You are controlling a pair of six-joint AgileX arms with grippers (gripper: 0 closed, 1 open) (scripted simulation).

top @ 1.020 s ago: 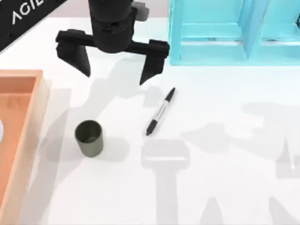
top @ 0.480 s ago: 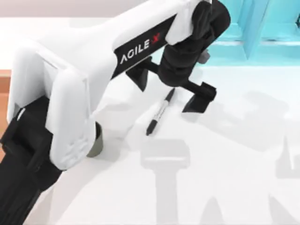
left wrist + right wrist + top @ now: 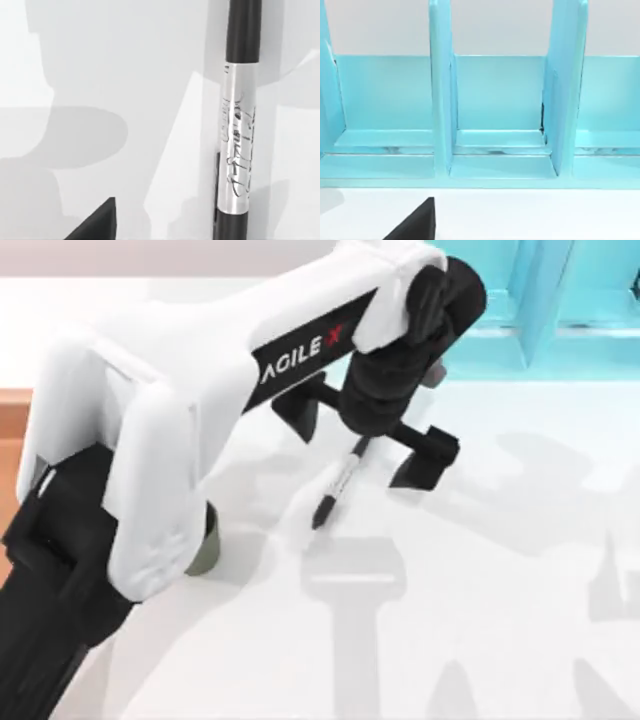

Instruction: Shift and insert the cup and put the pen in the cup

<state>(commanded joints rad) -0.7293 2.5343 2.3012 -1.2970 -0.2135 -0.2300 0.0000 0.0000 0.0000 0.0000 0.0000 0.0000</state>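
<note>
The pen [image 3: 335, 485] lies slanted on the white table, with black ends and a pale printed barrel [image 3: 237, 145]. My left gripper [image 3: 362, 438] hangs open over the pen's far end, one finger on each side of it and neither touching. One dark fingertip [image 3: 97, 225] shows in the left wrist view, well apart from the pen. My left arm covers most of the olive-green cup [image 3: 206, 545], leaving a sliver at its right. My right gripper [image 3: 417, 226] shows as a dark corner facing the turquoise rack.
A turquoise rack [image 3: 500, 330] with upright dividers [image 3: 442, 100] stands at the back right, close behind the left gripper. An orange tray [image 3: 12, 415] sits at the table's left edge. The left arm's white body spans the table's left half.
The left arm has swung from the back left over to the pen, covering the cup. In the last half second the gripper has shifted slightly left over the pen's far end.
</note>
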